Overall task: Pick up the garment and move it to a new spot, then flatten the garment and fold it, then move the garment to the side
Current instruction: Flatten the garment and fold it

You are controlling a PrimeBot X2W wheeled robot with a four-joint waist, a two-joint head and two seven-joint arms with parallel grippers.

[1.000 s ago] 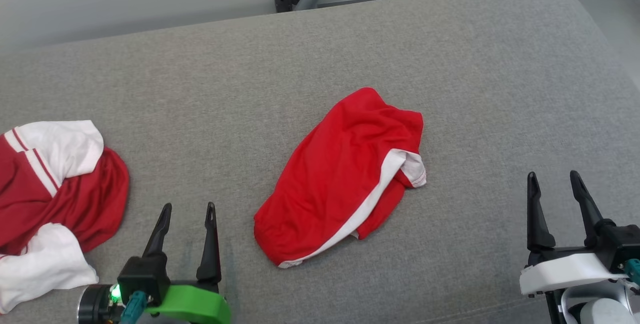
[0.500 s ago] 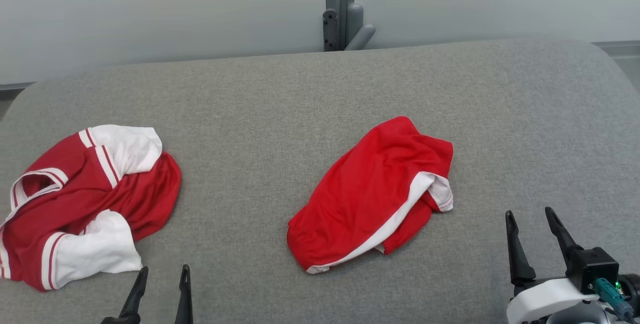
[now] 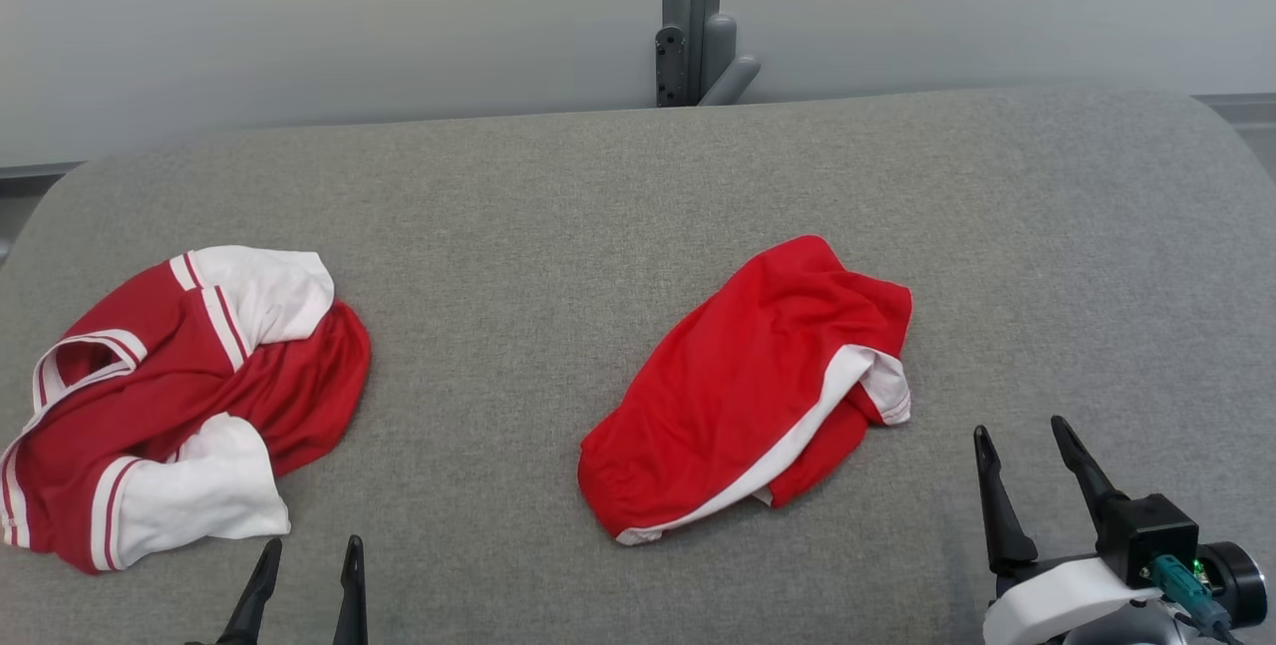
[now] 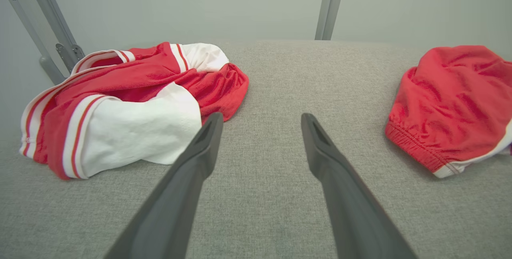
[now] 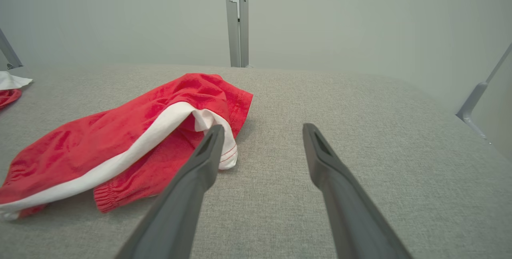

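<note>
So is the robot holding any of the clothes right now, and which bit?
Nothing is held. The left gripper and the right gripper are both open and empty; the red shorts and the red-and-white shirt lie apart from them.

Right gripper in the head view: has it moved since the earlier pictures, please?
Yes. The right gripper has shifted leftward, closer to the red shorts; the gap to their white-trimmed edge has narrowed, though the camera moved too.
</note>
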